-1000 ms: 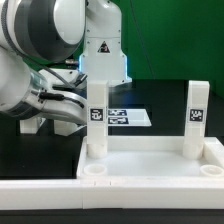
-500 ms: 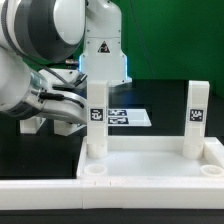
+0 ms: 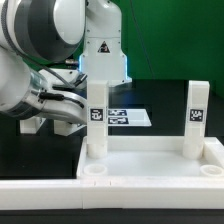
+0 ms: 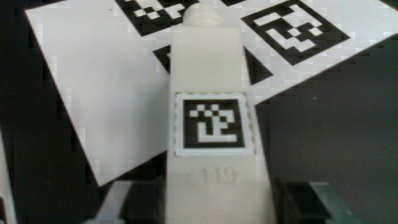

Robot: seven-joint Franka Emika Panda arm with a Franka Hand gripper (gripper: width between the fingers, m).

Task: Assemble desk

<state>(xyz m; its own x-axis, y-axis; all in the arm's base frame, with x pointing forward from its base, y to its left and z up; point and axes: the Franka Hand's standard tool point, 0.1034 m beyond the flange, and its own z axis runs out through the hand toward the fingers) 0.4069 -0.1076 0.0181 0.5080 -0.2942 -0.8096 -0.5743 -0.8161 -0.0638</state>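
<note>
The white desk tabletop (image 3: 150,160) lies with its raised rim up. Two white square legs with black-and-white tags stand upright in its far corners, the left leg (image 3: 97,125) and the right leg (image 3: 196,115). The near corner sockets (image 3: 94,171) hold nothing. My gripper (image 3: 84,112) reaches in from the exterior view's left, level with the left leg. In the wrist view another, loose leg (image 4: 214,90) is between my gripper (image 4: 215,205). The jaws are closed on it.
The marker board (image 3: 128,117) lies flat on the black table behind the legs and shows behind the leg in the wrist view (image 4: 89,80). A long white bar (image 3: 40,190) runs along the front. The arm's base (image 3: 103,50) stands at the back.
</note>
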